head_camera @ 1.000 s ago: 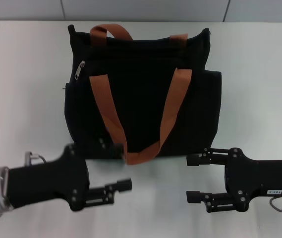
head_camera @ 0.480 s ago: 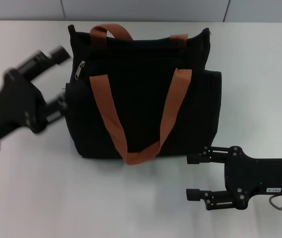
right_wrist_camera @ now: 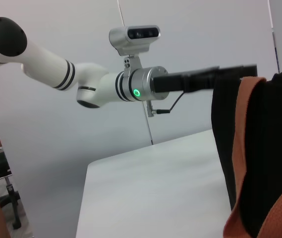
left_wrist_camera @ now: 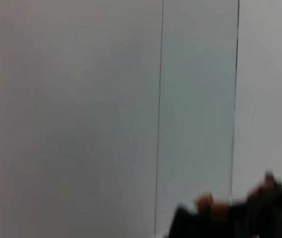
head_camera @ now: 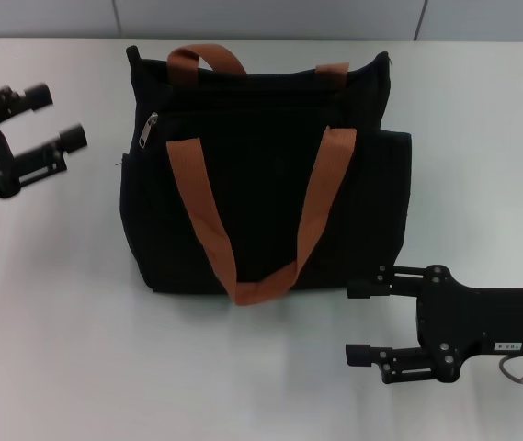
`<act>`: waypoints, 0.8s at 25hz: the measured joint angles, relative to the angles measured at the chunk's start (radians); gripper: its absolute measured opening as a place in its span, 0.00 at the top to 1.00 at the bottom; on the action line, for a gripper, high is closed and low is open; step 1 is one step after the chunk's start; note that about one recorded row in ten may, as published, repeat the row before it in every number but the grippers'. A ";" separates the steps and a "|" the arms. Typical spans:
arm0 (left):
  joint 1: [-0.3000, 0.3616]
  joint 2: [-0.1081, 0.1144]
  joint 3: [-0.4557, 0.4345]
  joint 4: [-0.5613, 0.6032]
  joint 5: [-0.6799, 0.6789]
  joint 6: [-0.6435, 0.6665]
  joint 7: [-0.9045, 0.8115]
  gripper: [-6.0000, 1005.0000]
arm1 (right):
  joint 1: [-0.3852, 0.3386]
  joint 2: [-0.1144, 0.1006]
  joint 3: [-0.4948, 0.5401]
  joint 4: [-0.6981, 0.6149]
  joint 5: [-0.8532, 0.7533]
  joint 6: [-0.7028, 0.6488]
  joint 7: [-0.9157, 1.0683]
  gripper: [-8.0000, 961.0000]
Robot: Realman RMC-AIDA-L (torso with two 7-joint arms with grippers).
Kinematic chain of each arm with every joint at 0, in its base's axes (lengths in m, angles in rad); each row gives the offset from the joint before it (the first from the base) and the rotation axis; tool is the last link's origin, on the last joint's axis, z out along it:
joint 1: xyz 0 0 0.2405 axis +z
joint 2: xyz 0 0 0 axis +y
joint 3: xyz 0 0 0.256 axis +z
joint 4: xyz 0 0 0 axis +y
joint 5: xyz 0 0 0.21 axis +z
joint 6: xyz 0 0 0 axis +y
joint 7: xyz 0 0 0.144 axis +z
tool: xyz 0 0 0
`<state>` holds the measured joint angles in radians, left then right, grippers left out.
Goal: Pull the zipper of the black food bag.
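The black food bag [head_camera: 261,175] with orange-brown strap handles [head_camera: 201,202] stands on the white table in the head view. Its silver zipper pull [head_camera: 148,130] hangs near the bag's upper left corner. My left gripper [head_camera: 54,115] is open, raised at the left of the bag, its fingertips a short way left of the zipper and apart from it. My right gripper [head_camera: 360,322] is open and empty, low at the bag's front right corner. The bag's side and strap fill one edge of the right wrist view [right_wrist_camera: 259,148]. A blurred bit of the bag shows in the left wrist view [left_wrist_camera: 240,218].
The white table [head_camera: 59,322] spreads to the left and front of the bag. A grey panelled wall [head_camera: 270,18] runs behind the table. My left arm [right_wrist_camera: 56,69] shows across the right wrist view.
My left gripper swung from low at the bag's front left, up and back along its left side, to beside the zipper's height. My right gripper has stayed put.
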<state>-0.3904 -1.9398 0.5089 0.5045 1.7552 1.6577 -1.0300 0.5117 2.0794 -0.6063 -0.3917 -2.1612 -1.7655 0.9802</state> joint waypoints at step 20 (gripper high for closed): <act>-0.087 -0.072 0.004 0.041 0.169 -0.107 0.082 0.31 | 0.016 0.001 0.000 -0.003 0.000 0.011 0.003 0.20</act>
<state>-0.4776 -2.0116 0.5126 0.5456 1.9240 1.5507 -0.9476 0.5276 2.0801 -0.6060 -0.3942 -2.1613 -1.7549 0.9831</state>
